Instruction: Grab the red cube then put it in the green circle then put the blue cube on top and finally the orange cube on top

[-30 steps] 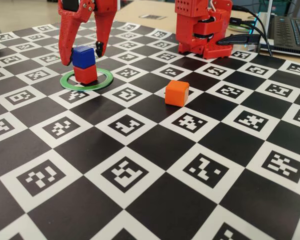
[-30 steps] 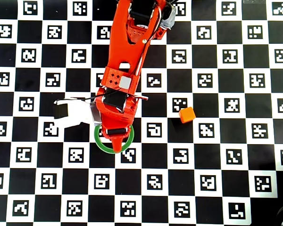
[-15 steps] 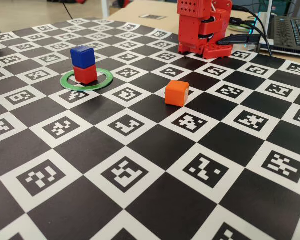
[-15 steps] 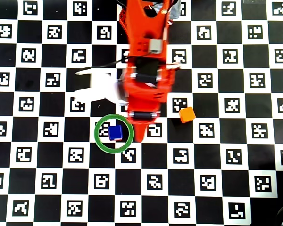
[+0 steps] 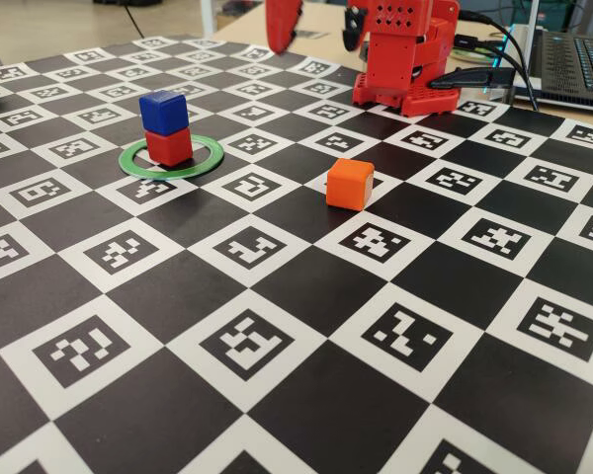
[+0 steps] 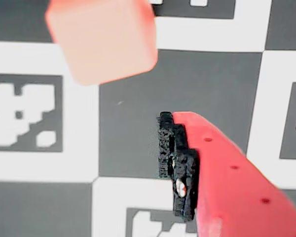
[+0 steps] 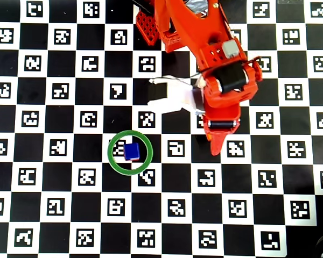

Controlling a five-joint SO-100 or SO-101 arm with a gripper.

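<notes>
Two cubes stand stacked in the fixed view: the blue cube sits squarely on the red cube, and the red one rests inside the green circle on the checkered board. The orange cube lies alone on the board, well to the right of the green circle and a little nearer the camera, touching nothing. At the top edge, beyond and to the right of the green circle, two red finger tips of the gripper hang above the board with a clear gap between them, holding nothing; the arm's red base stands just behind.

From the wrist view, the orange cube fills the upper left, blurred and pale, resting on the board. One red finger with a black pad reaches in from the lower right, apart from the cube; the other finger is out of frame.

Seen in the overhead view, the blue cube lies inside the green circle, hiding the red one beneath. The arm stretches down to the right of the green circle, and its gripper probably covers the orange cube, which cannot be seen here.
</notes>
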